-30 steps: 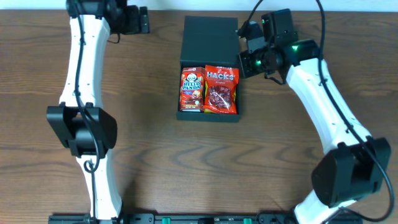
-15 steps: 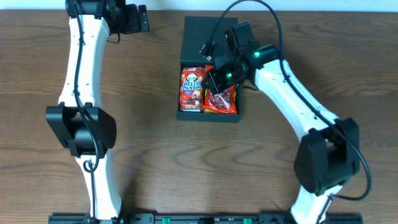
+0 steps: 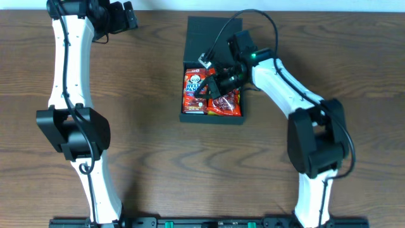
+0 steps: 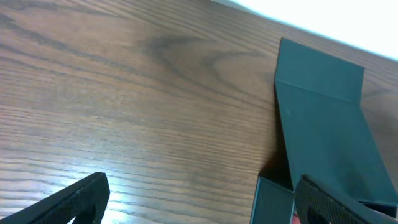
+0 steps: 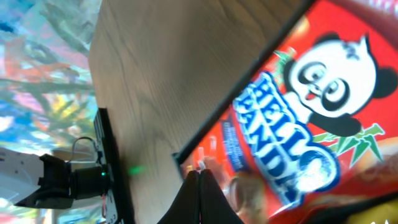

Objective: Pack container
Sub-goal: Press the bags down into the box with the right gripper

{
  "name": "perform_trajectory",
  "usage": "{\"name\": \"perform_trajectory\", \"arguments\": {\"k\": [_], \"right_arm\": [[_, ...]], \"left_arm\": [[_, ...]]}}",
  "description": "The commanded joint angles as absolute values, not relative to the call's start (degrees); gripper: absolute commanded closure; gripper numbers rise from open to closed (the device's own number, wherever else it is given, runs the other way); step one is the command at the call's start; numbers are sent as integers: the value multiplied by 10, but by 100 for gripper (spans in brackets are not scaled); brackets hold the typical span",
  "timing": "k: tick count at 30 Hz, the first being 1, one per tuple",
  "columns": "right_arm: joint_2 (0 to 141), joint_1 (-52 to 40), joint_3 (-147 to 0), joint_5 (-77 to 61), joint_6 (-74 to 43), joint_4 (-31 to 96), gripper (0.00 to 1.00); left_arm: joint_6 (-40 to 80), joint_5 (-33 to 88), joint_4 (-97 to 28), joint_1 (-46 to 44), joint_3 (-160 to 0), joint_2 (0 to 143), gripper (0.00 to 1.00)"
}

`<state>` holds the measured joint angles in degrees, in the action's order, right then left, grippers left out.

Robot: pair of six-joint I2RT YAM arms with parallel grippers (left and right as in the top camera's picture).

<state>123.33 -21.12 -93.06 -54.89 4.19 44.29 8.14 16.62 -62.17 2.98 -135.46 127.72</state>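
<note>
Well within container [image 3: 214,35] walls: R gripper [image 5: 199,177], closed.

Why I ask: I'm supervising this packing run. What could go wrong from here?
The right gripper, fingers together, sits right over the Hello Panda pack inside the container; it might crumple or drag the pack. Its arm crosses the container's right wall, so pulling back could nudge the unheld container across the table.

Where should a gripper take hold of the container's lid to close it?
Best take the lid by its far free edge, coming from the table's far side. It lies folded back behind the container, hinged at the back wall, so only that edge can swing up and over.
</note>
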Motion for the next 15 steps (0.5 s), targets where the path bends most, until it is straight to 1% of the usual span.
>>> {"name": "perform_trajectory", "arguments": {"k": [1,8,15], "right_arm": [[1261,-211,-930,-585,47,443,99],[1286,-209,-930,-564,25,441,98],[1267,-190,-962,-628,22,437,98]], "left_arm": [[88,176,-624,30,-1351,1283,4],[88,176,-626,30,-1351,1283,4],[88,176,-615,29,-1351,1283,4]]}}
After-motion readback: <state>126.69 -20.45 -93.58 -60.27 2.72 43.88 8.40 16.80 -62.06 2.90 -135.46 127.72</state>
